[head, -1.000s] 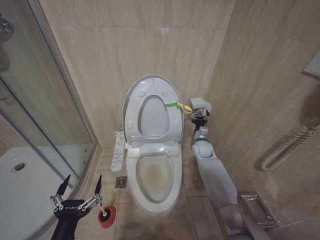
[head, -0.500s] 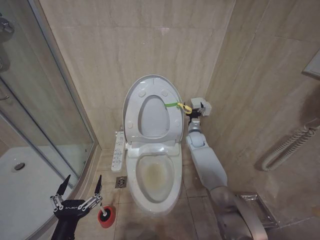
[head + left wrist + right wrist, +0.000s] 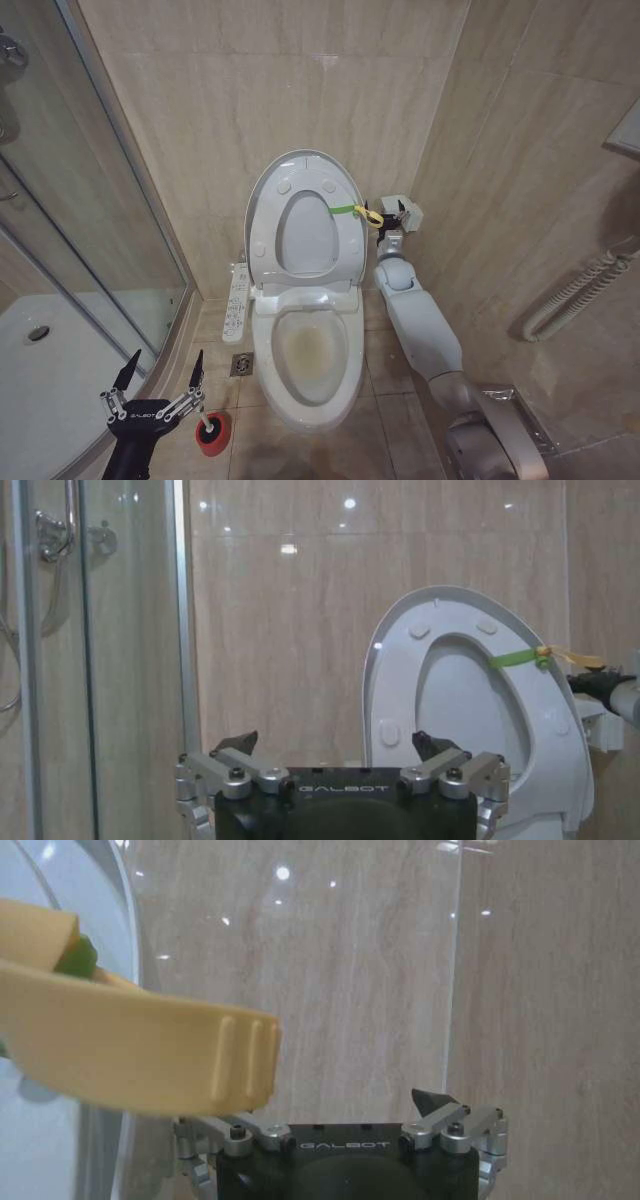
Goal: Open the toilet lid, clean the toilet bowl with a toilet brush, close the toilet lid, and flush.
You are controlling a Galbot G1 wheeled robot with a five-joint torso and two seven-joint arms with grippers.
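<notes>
The toilet lid (image 3: 262, 215) stands upright against the wall, with the ring seat raised against it. A green band and a yellow loop (image 3: 371, 215) hang at its right edge. Below it the toilet bowl (image 3: 310, 352) lies uncovered, with yellowish staining inside. My right gripper (image 3: 386, 224) is up beside the loop. In the right wrist view the loop (image 3: 130, 1057) crosses in front of the open right gripper (image 3: 335, 1099) and hides one finger. My left gripper (image 3: 160, 375) hangs open low on the left, just above the toilet brush (image 3: 207, 429) in its red cup. The left wrist view has this gripper (image 3: 335, 744) facing the lid (image 3: 545, 727).
A glass shower enclosure (image 3: 100, 250) runs close along my left side. A white control panel (image 3: 237, 303) hangs beside the bowl, above a floor drain (image 3: 242, 364). On the right wall are a ribbed white rail (image 3: 580, 290) and a wire rack (image 3: 512, 415).
My right arm has shifted left and slightly up, bringing its gripper closer to the yellow loop. The lid and the left arm have not moved.
</notes>
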